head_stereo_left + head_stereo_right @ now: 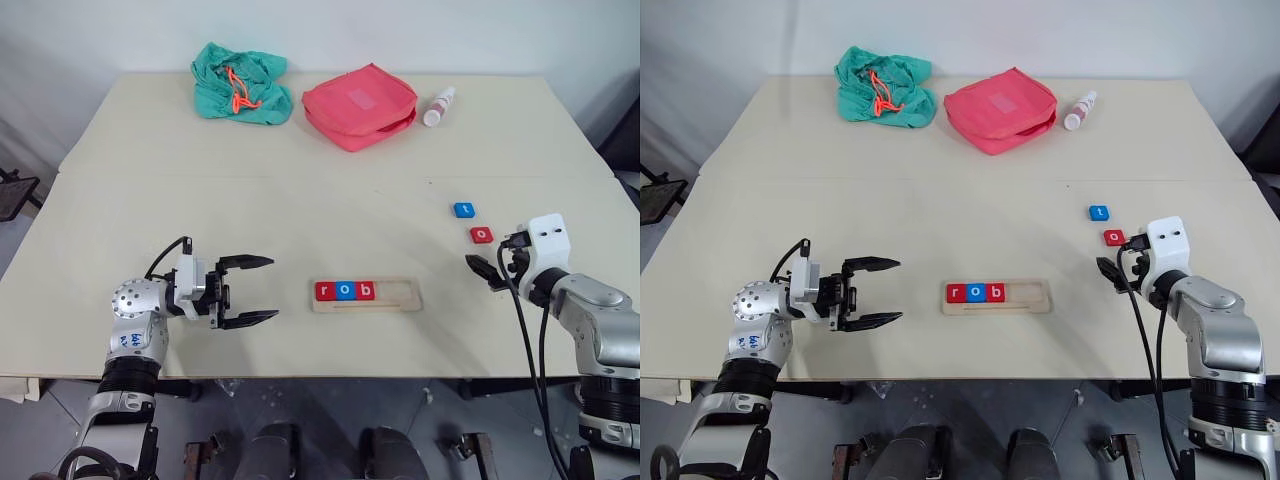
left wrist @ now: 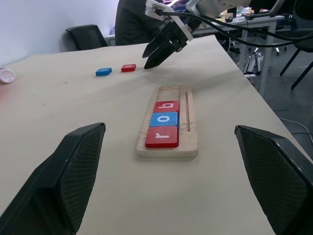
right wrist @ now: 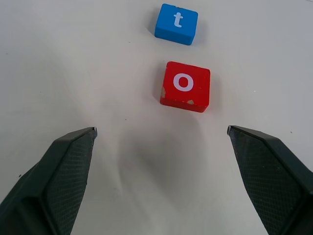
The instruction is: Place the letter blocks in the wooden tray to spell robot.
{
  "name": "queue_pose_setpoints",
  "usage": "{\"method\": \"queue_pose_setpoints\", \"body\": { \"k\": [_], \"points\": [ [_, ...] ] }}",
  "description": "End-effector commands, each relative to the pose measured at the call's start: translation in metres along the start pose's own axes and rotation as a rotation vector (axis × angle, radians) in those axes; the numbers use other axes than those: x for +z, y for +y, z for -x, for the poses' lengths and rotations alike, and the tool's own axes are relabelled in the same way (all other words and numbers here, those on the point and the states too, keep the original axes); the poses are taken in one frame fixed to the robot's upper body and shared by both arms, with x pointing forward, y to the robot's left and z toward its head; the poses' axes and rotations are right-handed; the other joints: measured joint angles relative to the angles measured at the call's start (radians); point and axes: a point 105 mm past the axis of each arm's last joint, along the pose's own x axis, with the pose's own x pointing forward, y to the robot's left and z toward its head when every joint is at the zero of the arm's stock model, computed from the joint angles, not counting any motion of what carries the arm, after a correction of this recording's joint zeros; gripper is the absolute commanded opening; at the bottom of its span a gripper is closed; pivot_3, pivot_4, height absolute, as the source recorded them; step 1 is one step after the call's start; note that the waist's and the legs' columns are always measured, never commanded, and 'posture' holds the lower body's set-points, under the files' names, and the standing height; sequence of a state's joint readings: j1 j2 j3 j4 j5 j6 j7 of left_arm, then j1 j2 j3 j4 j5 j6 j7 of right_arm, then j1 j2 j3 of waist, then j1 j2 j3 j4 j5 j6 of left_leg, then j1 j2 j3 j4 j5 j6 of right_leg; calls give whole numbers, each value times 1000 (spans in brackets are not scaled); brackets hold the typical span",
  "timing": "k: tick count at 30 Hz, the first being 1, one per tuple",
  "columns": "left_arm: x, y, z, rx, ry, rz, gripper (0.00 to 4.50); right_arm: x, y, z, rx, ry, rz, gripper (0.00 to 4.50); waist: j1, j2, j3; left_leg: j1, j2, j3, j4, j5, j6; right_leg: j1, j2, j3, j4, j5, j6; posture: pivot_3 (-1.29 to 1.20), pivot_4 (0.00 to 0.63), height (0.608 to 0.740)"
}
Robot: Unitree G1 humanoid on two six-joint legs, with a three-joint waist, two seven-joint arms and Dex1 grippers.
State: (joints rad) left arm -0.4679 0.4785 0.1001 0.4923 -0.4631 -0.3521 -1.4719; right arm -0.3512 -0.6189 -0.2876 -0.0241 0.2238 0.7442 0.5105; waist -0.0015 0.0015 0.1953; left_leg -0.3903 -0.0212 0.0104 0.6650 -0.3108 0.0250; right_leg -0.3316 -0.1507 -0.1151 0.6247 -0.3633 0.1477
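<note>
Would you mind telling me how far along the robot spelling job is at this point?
Done: red r, blue o and red b sit side by side in the wooden tray. In hand: nothing; the right gripper, open, faces the red o. The left gripper is open and empty. Left: that o, then the blue t, both on the table.

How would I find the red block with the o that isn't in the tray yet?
Look at the table's right side, past the wooden tray, just ahead of the right gripper with its open jaws. Two loose blocks lie there, apart. The red o block is nearer the gripper; its neighbour, the t block, is blue.
</note>
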Motion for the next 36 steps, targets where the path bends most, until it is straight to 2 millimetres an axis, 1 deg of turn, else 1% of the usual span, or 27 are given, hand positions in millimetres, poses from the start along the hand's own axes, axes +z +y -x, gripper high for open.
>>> {"method": "queue_pose_setpoints", "body": {
  "k": [1,9,12,14,17,19,26,36],
  "points": [
    [4,4,4,14,2,-30,4500,12,-7,4,-18,-35,15,4470,1,0,0,0,0,0,0,0,0,0,0,0,0,0,0,0,150,740],
    [4,6,4,18,5,-37,4500,13,-7,4,-20,-40,14,4470,0,0,0,0,0,0,0,0,0,0,0,0,0,0,0,0,150,740],
    [5,8,4,21,5,-38,4500,18,-10,3,-30,-60,-3,4470,0,0,0,0,0,0,0,0,0,0,0,0,0,0,0,0,150,740],
    [5,8,4,22,5,-39,4500,22,-13,-1,-44,-75,-28,4470,-1,0,0,0,0,0,0,0,0,0,0,0,0,0,0,0,150,740],
    [4,8,3,21,3,-37,4500,28,-23,-14,-80,-97,-72,4470,-2,0,0,0,0,0,0,0,0,0,0,0,0,0,0,0,150,740],
    [5,8,2,21,1,-38,4500,28,-25,-22,-80,-96,-83,4470,-2,0,0,0,0,0,0,0,0,0,0,0,0,0,0,0,150,740],
    [6,8,4,27,5,-46,4500,20,-26,-39,-61,-78,-106,4470,-3,0,0,0,0,0,-1,0,0,-1,0,-1,1,0,0,0,150,740],
    [6,6,8,48,10,-48,4500,4,-20,-45,-40,-38,-106,4470,-5,0,0,0,0,0,0,0,0,-1,0,-1,1,0,0,0,150,740]
  ]
}}
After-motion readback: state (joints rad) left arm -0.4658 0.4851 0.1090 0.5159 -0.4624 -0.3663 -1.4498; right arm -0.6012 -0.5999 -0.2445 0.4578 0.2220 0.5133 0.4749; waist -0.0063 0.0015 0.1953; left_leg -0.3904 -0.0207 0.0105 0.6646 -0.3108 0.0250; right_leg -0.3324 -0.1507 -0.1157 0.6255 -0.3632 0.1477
